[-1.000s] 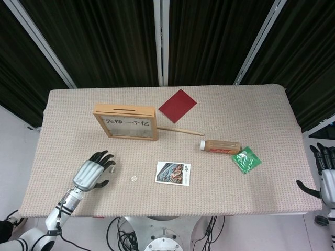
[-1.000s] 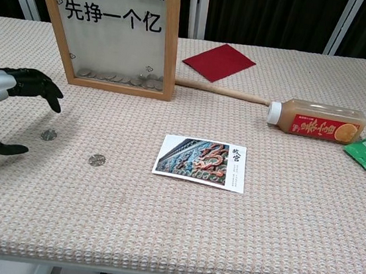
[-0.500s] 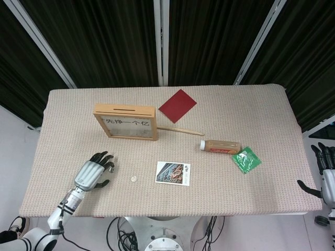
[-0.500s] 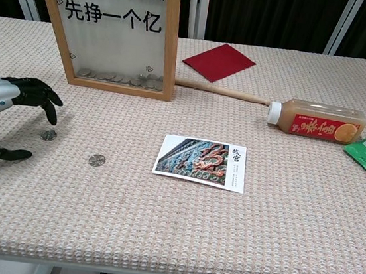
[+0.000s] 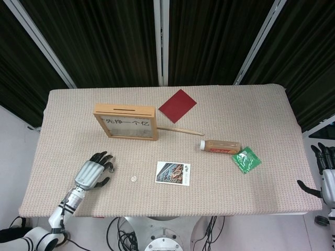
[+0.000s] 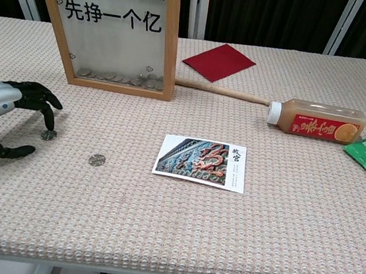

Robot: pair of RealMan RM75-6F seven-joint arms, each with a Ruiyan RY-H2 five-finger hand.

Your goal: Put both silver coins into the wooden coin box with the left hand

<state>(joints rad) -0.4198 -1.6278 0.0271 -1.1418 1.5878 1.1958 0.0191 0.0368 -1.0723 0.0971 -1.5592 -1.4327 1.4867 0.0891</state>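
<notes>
Left hand (image 6: 2, 115) hovered low over table (image 6: 292, 224), fingers curled apart, empty; fingertips (image 6: 50, 118) just above nearer silver coin (image 6: 49, 135). Second silver coin (image 6: 96, 160) lay just beyond, toward postcard (image 6: 202, 163). Wooden coin box (image 6: 109, 31) stood upright farther back. Right hand (image 5: 325, 178) off table edge, fingers spread, empty.

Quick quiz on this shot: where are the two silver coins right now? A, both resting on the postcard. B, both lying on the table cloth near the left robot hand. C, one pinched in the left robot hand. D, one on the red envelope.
B: both silver coins lie flat on the cloth, with the left robot hand spread over the nearer one and holding nothing.
</notes>
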